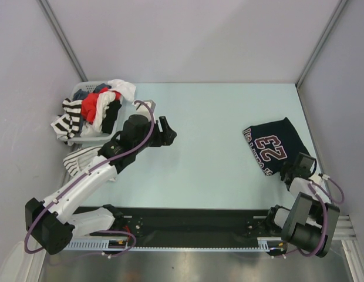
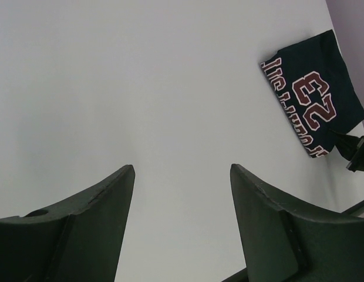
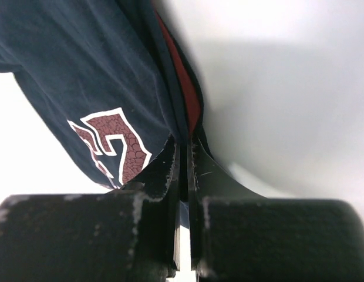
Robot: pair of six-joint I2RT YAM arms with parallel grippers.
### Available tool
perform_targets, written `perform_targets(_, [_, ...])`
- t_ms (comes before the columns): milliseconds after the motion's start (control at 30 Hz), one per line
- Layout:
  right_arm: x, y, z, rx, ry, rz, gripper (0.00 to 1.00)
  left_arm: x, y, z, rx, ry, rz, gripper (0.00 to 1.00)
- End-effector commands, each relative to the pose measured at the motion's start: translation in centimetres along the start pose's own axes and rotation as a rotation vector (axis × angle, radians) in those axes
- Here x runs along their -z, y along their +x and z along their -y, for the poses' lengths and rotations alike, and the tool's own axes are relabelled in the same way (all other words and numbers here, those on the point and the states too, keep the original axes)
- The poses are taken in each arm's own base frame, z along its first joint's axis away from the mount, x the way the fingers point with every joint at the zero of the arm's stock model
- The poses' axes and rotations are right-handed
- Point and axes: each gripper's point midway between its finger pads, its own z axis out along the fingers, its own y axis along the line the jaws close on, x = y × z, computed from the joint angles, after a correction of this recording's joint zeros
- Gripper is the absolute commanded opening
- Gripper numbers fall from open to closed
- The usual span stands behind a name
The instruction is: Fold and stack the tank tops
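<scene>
Tank tops sit well apart, one close to the white plastic lattice basket [image 1: 91, 140] and the other far to its right. The basket stands at the back left corner of the pale blue-green counter [image 1: 217, 135] and holds a heap of mixed clothes [image 1: 100, 106] in red, white, blue and broad black-and-white stripes, some hanging over its rim.

Just in front of the basket lies the white tank top with thin dark stripes [image 1: 80, 158], crumpled at the counter's left edge and partly covered by the left arm [image 1: 82, 182], which crosses above it.

Right of the basket, the left end effector [image 1: 165, 133] hovers over bare counter. It is released, and its two dark fingers [image 2: 82, 223] stand wide apart with nothing between them.

Far to the right of the basket, near the counter's right edge, the dark navy jersey tank top [image 1: 273, 145] lies folded into a compact shape with its maroon "23" and white-edged lettering facing up. At the front edge of this jersey, the right end effector [image 1: 299, 165] is clenched on the cloth. In the right wrist view its jaws are pressed together on a pinched edge, where the maroon trim [image 3: 183, 88] runs down between navy layers into the grip.
</scene>
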Motion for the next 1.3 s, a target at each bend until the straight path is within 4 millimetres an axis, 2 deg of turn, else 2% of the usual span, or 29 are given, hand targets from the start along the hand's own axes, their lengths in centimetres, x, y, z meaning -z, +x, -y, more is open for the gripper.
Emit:
perform_targets(0, [-0.8,0.0,-2.7,-0.111,-0.083,0.04,0.0,0.4,-0.3,-0.1,0.0,-0.009,0.021,0.72])
perform_targets(67, [-1.6,0.3,-3.0,-0.099,-0.064,0.06,0.0,0.6,-0.3,-0.3,-0.008,-0.021,0.018,0.72])
perform_targets(100, [-1.7,0.3,-4.6,-0.11,-0.101,0.059,0.0,0.7,-0.1,-0.5,-0.013,-0.031,0.009,0.72])
perform_targets(133, [-2.5,0.8,-4.3,-0.102,-0.078,0.048,0.0,0.8,-0.1,-0.7,-0.017,-0.042,0.009,0.72])
perform_targets(200, [-3.0,1.7,-5.2,-0.107,-0.089,0.009,0.0,1.2,0.0,-1.3,-0.021,-0.066,0.013,0.73])
perform_targets(233, [-3.0,2.4,-5.9,-0.1,-0.1,-0.013,0.0,1.3,0.0,-1.5,-0.018,-0.075,0.016,0.74])
perform_targets(300, [-3.2,2.9,-5.9,-0.083,-0.091,-0.023,0.02,1.8,0.0,-2.2,-0.011,-0.102,0.027,0.76])
perform_targets(333, [-3.1,2.6,-6.4,-0.055,-0.095,-0.005,0.13,2.0,0.0,-2.4,-0.006,-0.115,0.03,0.77])
perform_targets(367, [-2.4,2.2,-6.1,-0.04,-0.074,0.015,0.28,2.6,-0.3,-3.0,0.003,-0.141,0.054,0.79])
perform_targets(400, [-2.1,1.8,-5.9,-0.029,-0.064,0.039,0.45,2.9,0.0,-3.6,0.006,-0.168,0.052,0.82])
perform_targets(433, [-1.5,1.3,-6.1,-0.021,-0.067,0.058,0.66,3.3,-0.1,-4.2,0.009,-0.196,0.065,0.86])
perform_targets(467, [-0.6,0.0,-5.8,0.005,-0.058,0.101,0.73,3.7,0.3,-5.0,0.02,-0.229,0.07,0.96])
perform_targets(533, [0.4,-1.2,-5.9,0.035,-0.059,0.137,0.8,5.0,0.2,-6.7,0.024,-0.3,0.113,1.0])
perform_targets(567, [0.9,-1.9,-5.4,0.085,-0.029,0.15,0.82,5.3,0.4,-7.2,0.028,-0.318,0.12,1.0])
perform_targets(633, [2.1,-3.5,-5.9,0.125,-0.03,0.183,0.86,6.3,1.3,-9.0,0.023,-0.396,0.117,1.0])
perform_targets(667, [2.6,-4.0,-5.2,0.198,0.018,0.192,0.88,6.4,1.8,-9.7,0.033,-0.426,0.11,1.0])
perform_targets(700, [3.8,-4.5,-6.7,0.243,-0.007,0.216,0.89,6.9,2.9,-10.7,0.025,-0.47,0.073,1.0])
perform_targets(733, [4.4,-5.3,-7.1,0.285,0.003,0.261,0.93,7.3,3.1,-11.8,0.02,-0.534,0.076,1.0])
perform_targets(800, [5.4,-5.3,-7.2,0.401,0.016,0.28,0.96,8.3,4.7,-14.0,0.03,-0.645,0.045,1.0])
perform_targets(867, [6.1,-4.5,-8.2,0.457,-0.036,0.261,0.97,8.6,5.5,-15.0,0.073,-0.7,0.061,1.0])
perform_targets(900, [6.4,-4.1,-8.5,0.47,-0.054,0.251,0.97,7.8,5.4,-14.6,0.092,-0.666,0.081,1.0])
perform_targets(1033, [7.4,-0.6,-9.8,0.606,-0.174,0.163,0.97,6.9,6.8,-16.2,0.177,-0.718,0.11,1.0])
perform_targets(1067, [7.9,0.2,-10.8,0.638,-0.224,0.16,0.97,7.0,7.4,-17.5,0.215,-0.771,0.127,1.0])
perform_targets(1100, [8.1,0.8,-11.0,0.671,-0.239,0.157,0.97,7.1,7.5,-18.2,0.236,-0.794,0.138,1.0])
perform_targets(1133, [8.3,0.8,-11.1,0.711,-0.238,0.177,0.98,7.5,7.3,-19.8,0.261,-0.843,0.151,1.0])
perform_targets(1167, [8.9,2.2,-11.5,0.759,-0.268,0.158,0.98,7.3,8.3,-20.8,0.271,-0.852,0.124,1.0])
perform_targets(1200, [9.0,2.7,-11.6,0.785,-0.278,0.154,0.98,7.6,7.5,-22.8,0.333,-0.893,0.168,1.0])
perform_targets(1267, [9.3,3.8,-11.4,0.829,-0.291,0.139,0.98,7.6,8.1,-24.6,0.343,-0.918,0.162,1.0])
